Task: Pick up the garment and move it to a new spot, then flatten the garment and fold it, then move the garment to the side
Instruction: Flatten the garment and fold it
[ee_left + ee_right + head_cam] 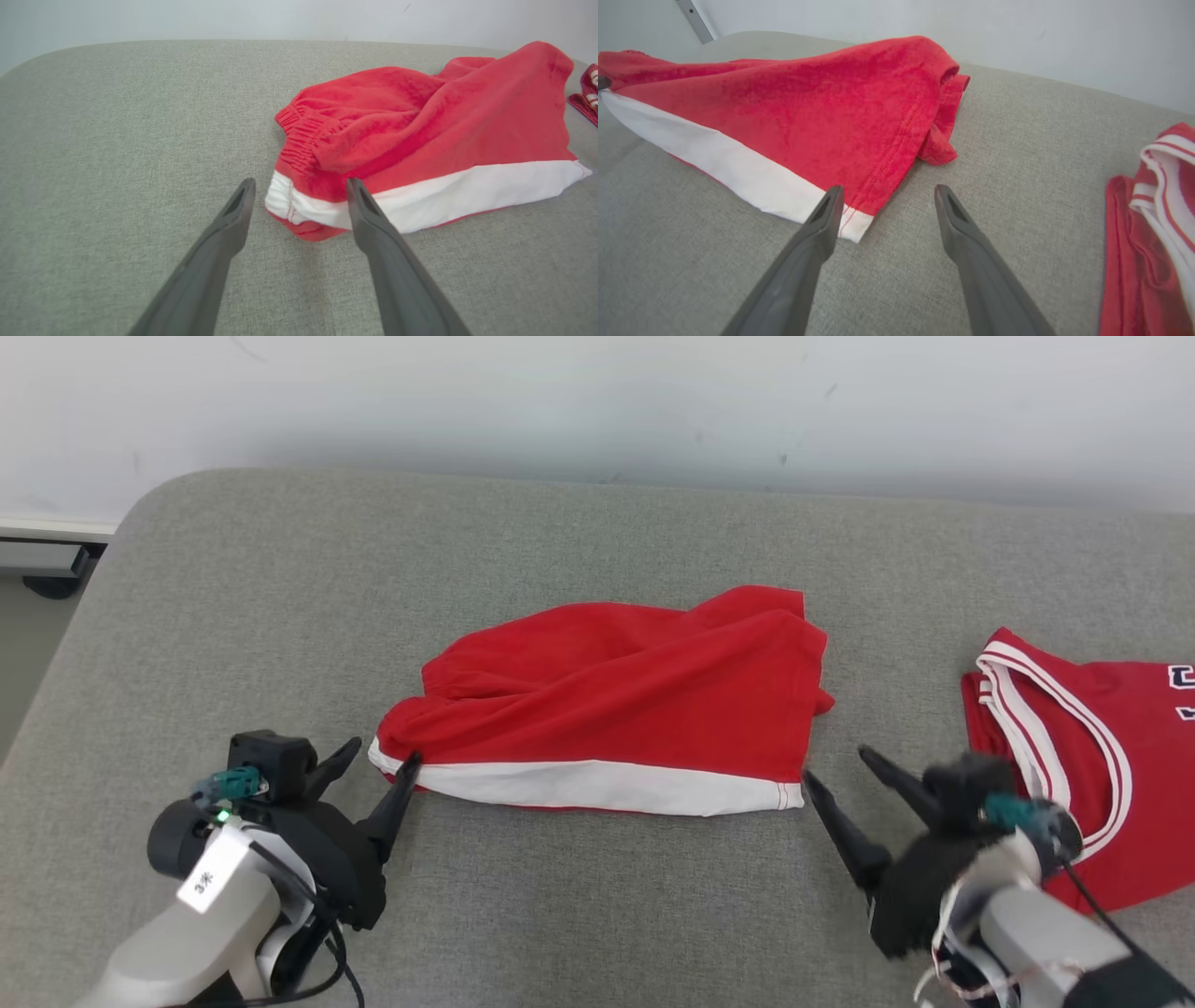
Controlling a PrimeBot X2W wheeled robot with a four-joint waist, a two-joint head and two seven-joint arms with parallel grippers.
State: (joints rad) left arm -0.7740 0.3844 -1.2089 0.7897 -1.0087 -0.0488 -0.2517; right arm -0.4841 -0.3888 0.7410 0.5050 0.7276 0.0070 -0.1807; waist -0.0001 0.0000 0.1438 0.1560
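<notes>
On the left side, near the front edge of the grey padded surface (280,569), the left gripper (381,754) points to the far side with its two dark fingers spread wide, and it pinches nothing. The tip of its right finger is just at the left near corner of the garment (616,691). In the left wrist view this corner, with the gathered waistband, lies between the two fingertips.

The garment is red shorts with a white band along the near edge. It lies in the middle of the surface, rather flat but with some long wrinkles, and a small part of the cloth is turned over at its right far corner.

To the right, the right gripper (836,763) is also spread wide and holds nothing. Its left fingertip is just beside the right near corner of the white band, and I cannot tell if it touches the cloth.

Further right, apart from the shorts, lies a red jersey (1083,756) with white trim, partly cut by the picture's edge
</notes>
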